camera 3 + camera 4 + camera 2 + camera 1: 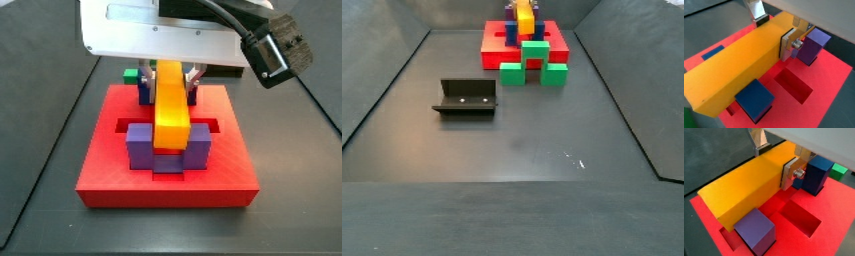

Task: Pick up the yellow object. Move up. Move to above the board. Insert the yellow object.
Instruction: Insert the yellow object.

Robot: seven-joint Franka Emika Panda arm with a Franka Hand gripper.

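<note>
Yellow object found held on edge above the board, long axis running straight from the near side of the board toward the far side in a side view. Near end noted between the two purple posts, over the recessed slot between them; whether resting on the posts or just clear of them, could not be told. Remaining length traced back toward the blue post at the far end. Fingers seen closed on the bar near its middle, one silver plate flat against each broad face in both wrist views, so the bar projected well out from the grasp toward the near posts. Gripper placed over the middle of the board. Judged: bar in line with the slot, insertion calling for a straight descent with the long axis kept level. Open red recess beside the bar left unoccupied. Farther off, green blocks seen against the board, and the fixture standing apart on the counter.
</note>
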